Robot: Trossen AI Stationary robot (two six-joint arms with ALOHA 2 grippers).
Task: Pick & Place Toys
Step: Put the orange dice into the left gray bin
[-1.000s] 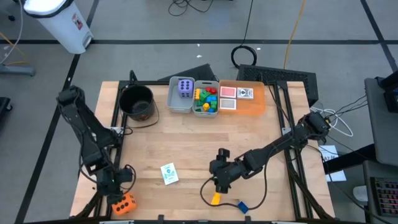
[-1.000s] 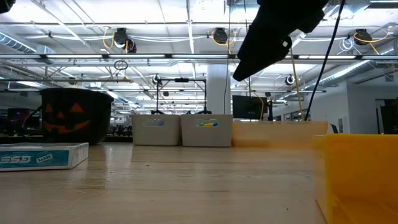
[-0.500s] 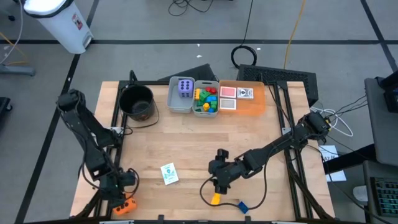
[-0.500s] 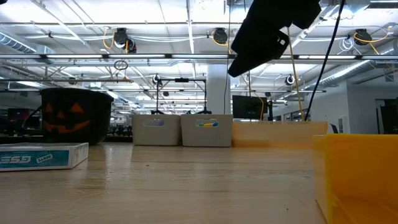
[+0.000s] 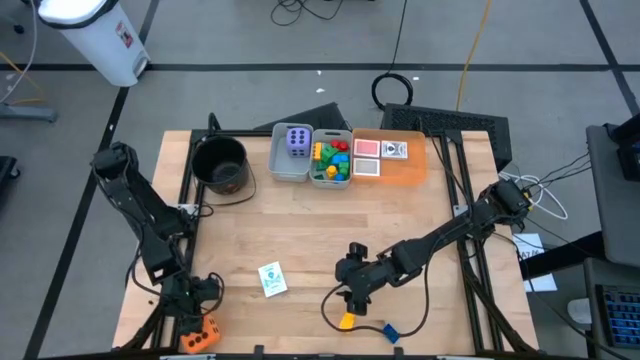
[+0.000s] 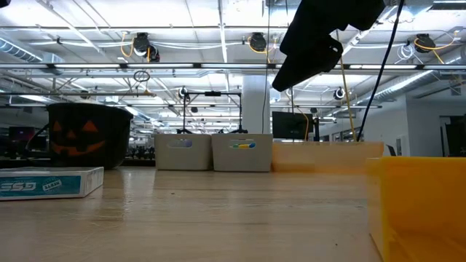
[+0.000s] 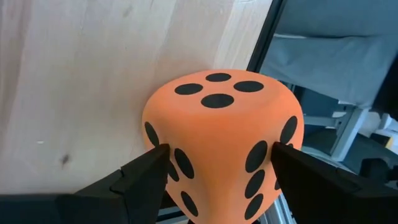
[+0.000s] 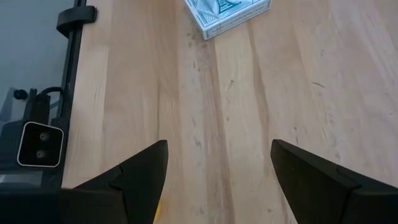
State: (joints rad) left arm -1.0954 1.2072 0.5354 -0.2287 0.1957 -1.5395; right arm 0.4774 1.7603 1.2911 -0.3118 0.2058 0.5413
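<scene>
Left wrist view: left gripper (image 7: 214, 171) open around orange die (image 7: 224, 130) at table's near-left corner. Right gripper (image 8: 214, 165) hovering spread, empty, above yellow brick (image 5: 346, 320). Advising lowering and closing first, keeping die centred.

Both arms are matte black, built of slim tubular links joined by chunkier rounded joints. The left arm (image 5: 140, 215) and right arm (image 5: 440, 240) look alike. A thin black cable loops loose off the right arm near its wrist. Each gripper's fingers (image 7: 140, 177) are flat, black, tapering blades with smooth inner faces; the right fingers (image 8: 143, 168) match.
</scene>
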